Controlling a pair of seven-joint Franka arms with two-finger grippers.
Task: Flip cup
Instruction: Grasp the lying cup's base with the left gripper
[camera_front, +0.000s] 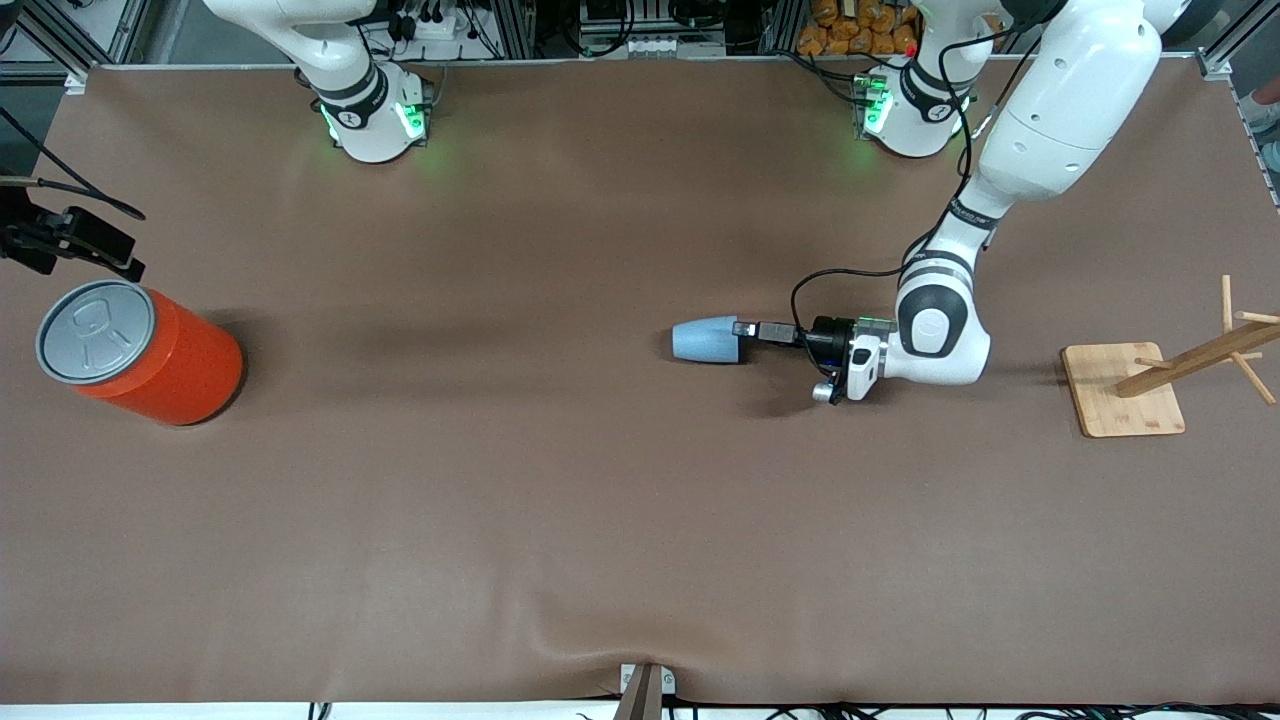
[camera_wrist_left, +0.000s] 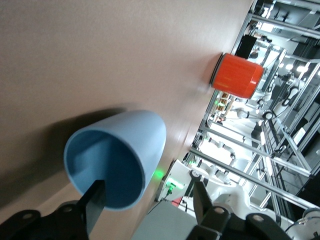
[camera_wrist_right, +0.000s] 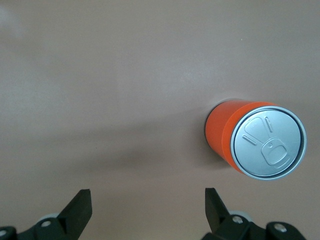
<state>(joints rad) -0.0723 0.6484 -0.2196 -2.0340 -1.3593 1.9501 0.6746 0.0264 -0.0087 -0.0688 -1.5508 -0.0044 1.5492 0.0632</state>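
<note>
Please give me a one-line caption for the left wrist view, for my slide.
Left gripper with open jaws at the rim of the light-blue cup lying sideways; orange can upright farther off.

Front cam: high, facing both bases, whole table (camera_front: 560, 480) in frame. Left wrist cam sits low and close at the cup (camera_wrist_left: 117, 157) mouth, sighting along the tabletop to the orange can (camera_wrist_left: 237, 76). Right wrist cam looks straight down from above the can (camera_wrist_right: 255, 142), so all three views share it.
</note>
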